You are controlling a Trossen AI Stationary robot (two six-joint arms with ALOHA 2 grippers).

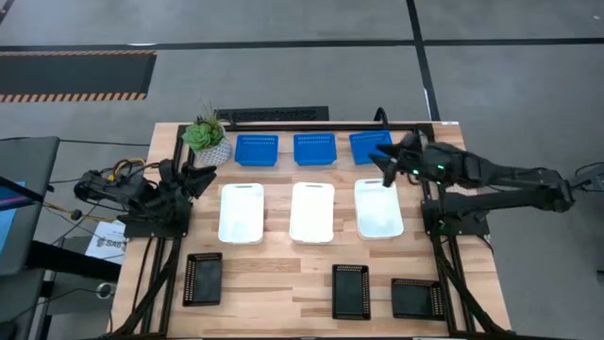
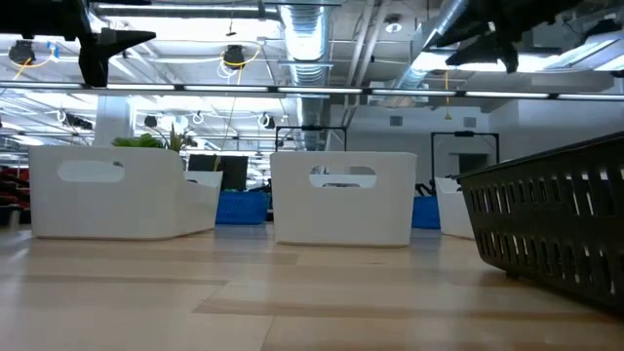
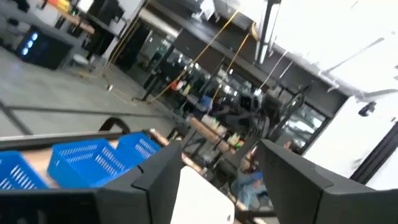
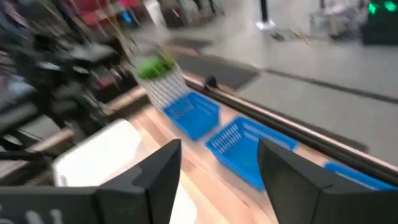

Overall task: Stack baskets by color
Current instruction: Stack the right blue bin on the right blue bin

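Three blue baskets (image 1: 257, 149) (image 1: 314, 148) (image 1: 366, 144) stand in a row along the table's far edge. Three white baskets (image 1: 241, 212) (image 1: 311, 212) (image 1: 378, 210) form a middle row, and three black baskets (image 1: 203, 280) (image 1: 351, 291) (image 1: 416, 297) sit along the near edge. All rest singly, bottoms on the table. My left gripper (image 1: 204, 177) (image 3: 214, 180) is open, raised at the table's left beside the left white basket. My right gripper (image 1: 383, 157) (image 4: 217, 177) is open, raised over the right blue basket's near edge. Nothing lies between either pair of fingers.
A small green potted plant (image 1: 208, 137) stands at the far left corner, next to the left blue basket. A dark bar (image 1: 278, 114) runs along the far edge. In the low view, a black basket (image 2: 556, 219) stands close at the right, with white baskets (image 2: 343, 195) behind it.
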